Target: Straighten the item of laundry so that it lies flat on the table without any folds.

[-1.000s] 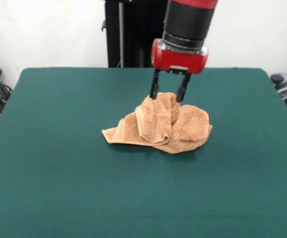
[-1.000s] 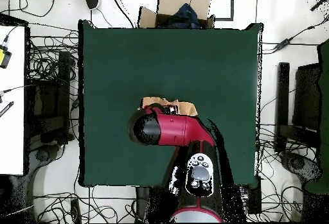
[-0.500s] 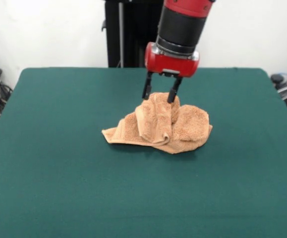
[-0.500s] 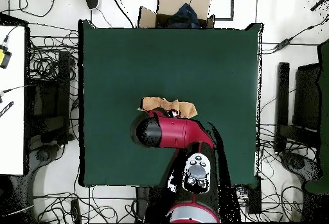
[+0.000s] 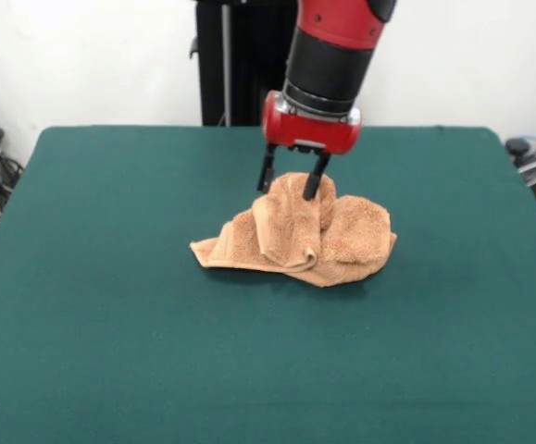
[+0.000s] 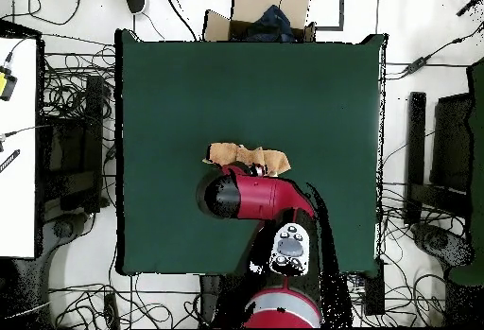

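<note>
Open claw point(image 5: 289, 184) over crumpled towel point(image 5: 300, 231)

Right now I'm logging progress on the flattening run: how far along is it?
Done: nothing yet; the towel lies bunched in a folded heap on the table. In hand: the gripper is at the heap's top with its fingers apart, one at each side of the raised fold, not closed on it. Left: grasp, pull the folds out, lay it flat.

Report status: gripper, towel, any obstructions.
Gripper open, jaws straddling the towel's top fold. Towel bunched mid-table, not flat. Nothing in the way.
</note>
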Robot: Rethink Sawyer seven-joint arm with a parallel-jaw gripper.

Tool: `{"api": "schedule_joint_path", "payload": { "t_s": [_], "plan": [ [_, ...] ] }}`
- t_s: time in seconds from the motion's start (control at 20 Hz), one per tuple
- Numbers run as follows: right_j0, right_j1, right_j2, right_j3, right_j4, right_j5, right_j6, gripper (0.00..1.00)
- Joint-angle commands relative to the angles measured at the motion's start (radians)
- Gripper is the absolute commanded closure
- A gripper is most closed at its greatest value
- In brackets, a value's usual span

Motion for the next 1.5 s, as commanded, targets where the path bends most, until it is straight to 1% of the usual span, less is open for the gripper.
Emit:
{"api": "schedule_joint_path", "payload": {
  "t_s": [0.05, 0.45, 0.85, 1.25, 1.35, 1.45, 1.5],
  "plan": [
    [-0.010, 0.019, 0.043, 0.043, -0.016, -0.084, 0.171, 0.00],
    [-0.021, -0.031, 0.089, 0.087, 0.013, -0.088, 0.184, 0.00],
    [-0.023, -0.033, 0.118, 0.094, 0.036, -0.087, 0.202, 0.00],
    [0.020, -0.014, 0.099, 0.095, 0.077, -0.100, 0.247, 0.00],
    [0.052, -0.005, 0.063, 0.084, 0.086, -0.104, 0.262, 0.00],
    [0.090, 0.013, 0.021, 0.076, 0.112, -0.137, 0.302, 0.00],
    [0.096, 0.016, 0.016, 0.077, 0.123, -0.146, 0.311, 0.00]
  ]
}}
